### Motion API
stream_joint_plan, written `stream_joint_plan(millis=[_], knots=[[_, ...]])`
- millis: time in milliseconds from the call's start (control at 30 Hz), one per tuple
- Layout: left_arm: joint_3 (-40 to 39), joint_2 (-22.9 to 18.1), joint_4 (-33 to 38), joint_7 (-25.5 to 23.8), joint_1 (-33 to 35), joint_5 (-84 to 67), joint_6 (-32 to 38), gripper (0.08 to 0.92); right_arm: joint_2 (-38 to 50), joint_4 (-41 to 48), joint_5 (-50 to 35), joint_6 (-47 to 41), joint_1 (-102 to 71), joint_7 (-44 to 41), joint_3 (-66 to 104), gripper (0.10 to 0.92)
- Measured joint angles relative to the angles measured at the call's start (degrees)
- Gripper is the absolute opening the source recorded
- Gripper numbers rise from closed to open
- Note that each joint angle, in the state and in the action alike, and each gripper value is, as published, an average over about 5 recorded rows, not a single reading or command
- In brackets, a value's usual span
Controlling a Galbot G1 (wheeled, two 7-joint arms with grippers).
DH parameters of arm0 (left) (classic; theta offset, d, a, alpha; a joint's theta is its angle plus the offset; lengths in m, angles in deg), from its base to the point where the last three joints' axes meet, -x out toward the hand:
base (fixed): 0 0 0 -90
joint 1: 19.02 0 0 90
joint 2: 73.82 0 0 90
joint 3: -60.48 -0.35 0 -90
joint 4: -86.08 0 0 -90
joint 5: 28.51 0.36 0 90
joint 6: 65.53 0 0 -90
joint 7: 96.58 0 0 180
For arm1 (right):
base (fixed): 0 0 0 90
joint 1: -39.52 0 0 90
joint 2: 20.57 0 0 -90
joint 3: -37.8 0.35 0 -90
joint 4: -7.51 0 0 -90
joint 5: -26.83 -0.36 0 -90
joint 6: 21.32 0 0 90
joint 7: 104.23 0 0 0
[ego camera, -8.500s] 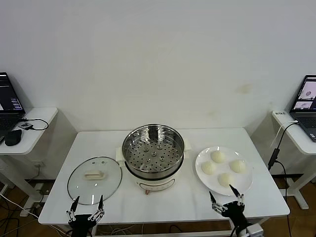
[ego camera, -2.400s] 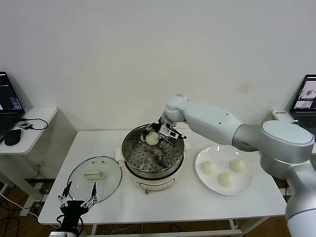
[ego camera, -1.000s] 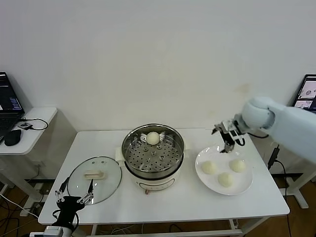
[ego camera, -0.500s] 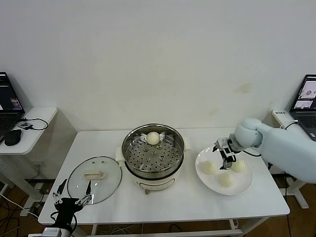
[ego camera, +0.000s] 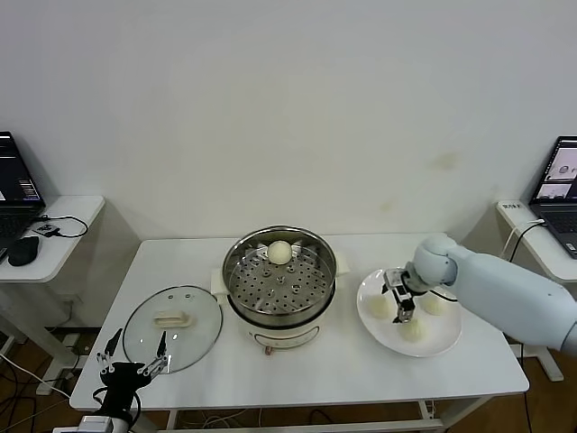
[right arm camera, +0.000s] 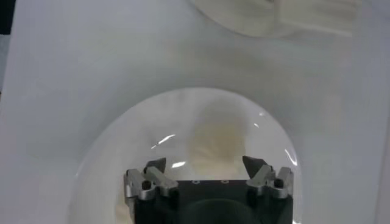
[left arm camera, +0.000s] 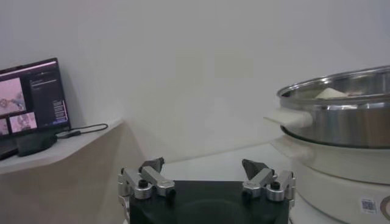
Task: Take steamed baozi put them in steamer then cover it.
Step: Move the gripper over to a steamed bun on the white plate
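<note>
The right wrist view alone shows a steamed baozi (right arm camera: pixel 214 141) between the right gripper (right arm camera: pixel 207 170)'s spread fingers, on the plate (ego camera: pixel 448 336) near the table (ego camera: pixel 315 374)'s right edge. Half a second ago that gripper was higher. The left gripper (ego camera: pixel 132 363), fingers apart, waits off the front-left corner.

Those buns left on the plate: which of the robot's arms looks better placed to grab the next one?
The right. Its right gripper sits open around a bun on the plate, while the left gripper waits raised beside the glass lid.
</note>
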Motion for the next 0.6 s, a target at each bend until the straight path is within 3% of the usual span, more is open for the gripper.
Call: stream_joint_plan(millis=[600], knots=[[-0.21,-0.29,-0.03,-0.01,-0.15,0.24,0.03,0.823,-4.18,5.57,2.43,-0.03,-3.02,1.03,3.56,0.659]])
